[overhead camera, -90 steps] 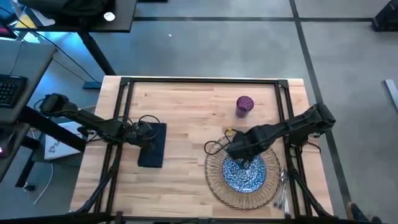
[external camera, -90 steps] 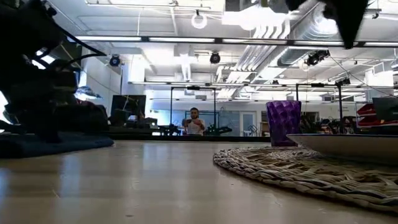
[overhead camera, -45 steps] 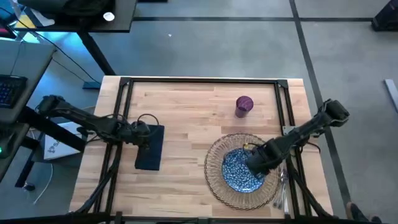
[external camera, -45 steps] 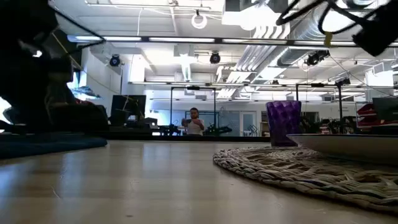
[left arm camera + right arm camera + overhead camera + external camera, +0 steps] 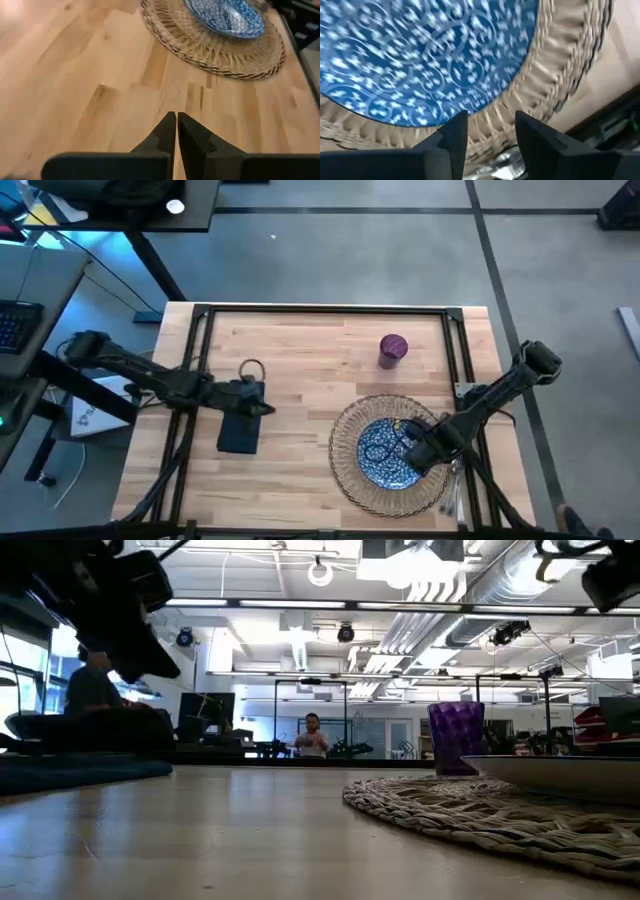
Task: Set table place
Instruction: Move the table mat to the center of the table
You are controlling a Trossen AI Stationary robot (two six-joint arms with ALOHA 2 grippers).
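The round woven mat (image 5: 345, 472) lies at the table's near right with the blue-white plate (image 5: 383, 452) on it. My right gripper (image 5: 487, 125) hovers open above the plate's right rim and the mat's edge (image 5: 560, 85). Silver cutlery (image 5: 456, 480) lies beside the mat's right side. The purple cup (image 5: 393, 348) stands upright beyond the mat. The dark navy napkin (image 5: 238, 435) lies flat at the table's left. My left gripper (image 5: 176, 122) is shut, raised over the napkin's far right part and pointing across bare wood toward the mat (image 5: 215, 50).
Black frame rails (image 5: 320, 310) run along the table's far and side edges. Bare wood (image 5: 300, 380) lies between napkin and mat. A black cable loop (image 5: 252, 368) hangs by my left wrist. In the low view, people (image 5: 313, 735) show in the room behind.
My right gripper has swung from the plate's far left rim across the plate toward the table's near right, ending over the plate's right rim. My left gripper has risen off the napkin and moved a little toward the right.
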